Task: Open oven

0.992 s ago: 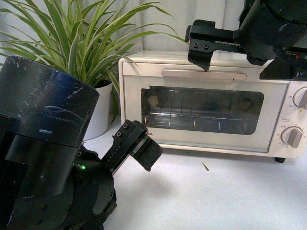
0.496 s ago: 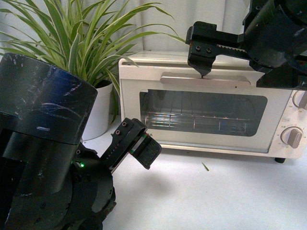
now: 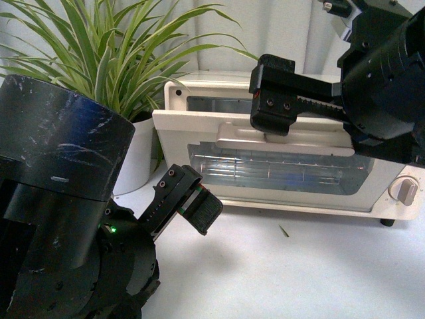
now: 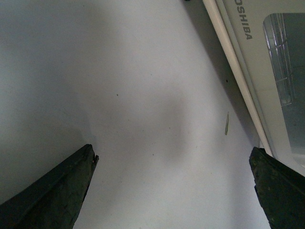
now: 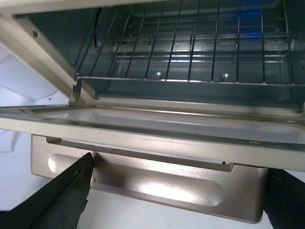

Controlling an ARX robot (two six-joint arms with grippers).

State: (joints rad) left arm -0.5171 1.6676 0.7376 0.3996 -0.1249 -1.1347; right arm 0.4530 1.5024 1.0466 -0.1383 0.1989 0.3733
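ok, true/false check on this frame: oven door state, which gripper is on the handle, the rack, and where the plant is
1. The glass-windowed door of the cream-white boxy toaster oven is tilted partly open. True.
2. The left gripper is on the long bar handle. False: it hangs open over the white table, apart from the oven. The right gripper is at the handle.
3. The part of the wire rack that shows in the right wrist view has nothing on it. True.
4. The green striped plant stands on top of the oven. False: it stands in a white pot beside the oven, to its left in the front view.
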